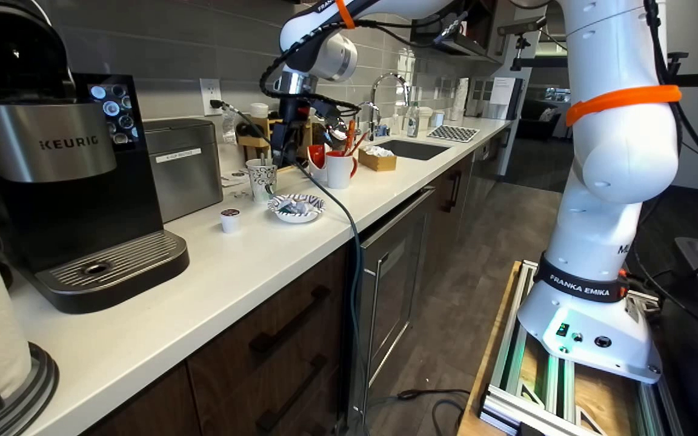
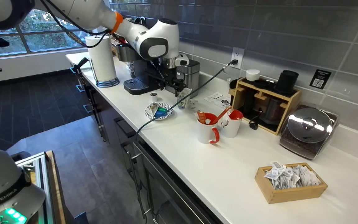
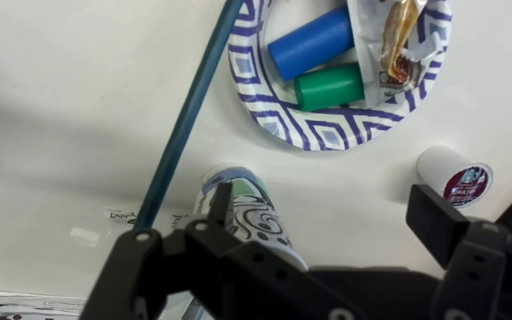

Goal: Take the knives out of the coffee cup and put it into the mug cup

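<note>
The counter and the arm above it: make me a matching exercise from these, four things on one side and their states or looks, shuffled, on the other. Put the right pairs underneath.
Column one
1. coffee cup
2. mug with the red handle
3. patterned plate
4. gripper

Column two
A. holds a blue cylinder and a green cylinder
B. open, jaws wide apart
C. has red sticks poking up out of it
D. has dark swirls printed on it

Right pairs: 1-D, 2-C, 3-A, 4-B

Coffee cup point(image 3: 259, 218) partly hidden behind claw point(image 3: 320, 202)
</note>
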